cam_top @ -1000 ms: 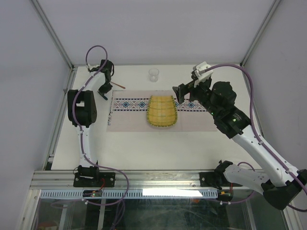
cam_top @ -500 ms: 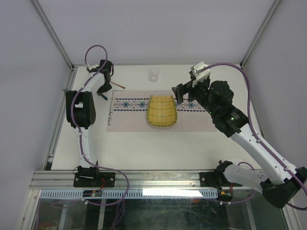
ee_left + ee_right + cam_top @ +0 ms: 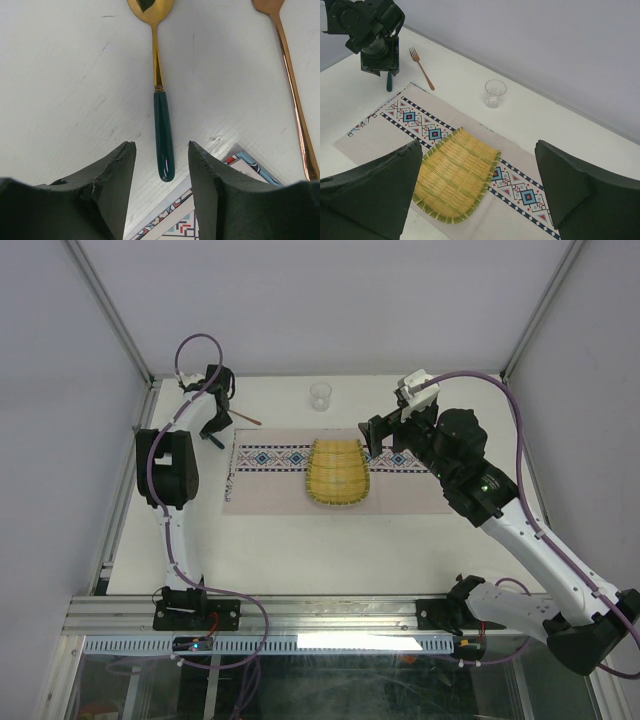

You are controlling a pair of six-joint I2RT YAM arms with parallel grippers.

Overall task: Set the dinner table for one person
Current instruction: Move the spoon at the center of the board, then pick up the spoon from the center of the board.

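Pale grey walls and slim metal corner posts enclose a matte white counter [image 3: 300, 550], a broad flat rectangle filling the floor of the enclosure, with a ribbed aluminium rail [image 3: 330, 615] running along its near edge where both arm bases are bolted. Up close its surface shows fine grey scuffs and scratches.

Beyond a bare strip of white lies a long rectangular placemat [image 3: 270, 495] of pale woven cloth, with a band of blue and red diamond motifs along its far side. On its middle rests a scoop-shaped bamboo tray [image 3: 337, 472], finely woven in yellow strips with a green bound rim, rounded at the near end and straight at the far end, covering part of the patterned band.

Above the mat's right part hangs the right gripper [image 3: 380, 433], its blunt black jaws spread wide with nothing between them.

Past the mat's left end the left gripper [image 3: 379, 69] points down at the counter. Its jaws stand released, parted on either side of a spoon [image 3: 162, 135] without touching it. That spoon lies flat on the white surface: polished gold bowl and neck, glossy dark green handle, its tip just beside the mat's corner. Beside it lies a slender copper-coloured fork [image 3: 292, 95].

Farther back a small clear glass tumbler [image 3: 320, 395] stands upright on bare counter.
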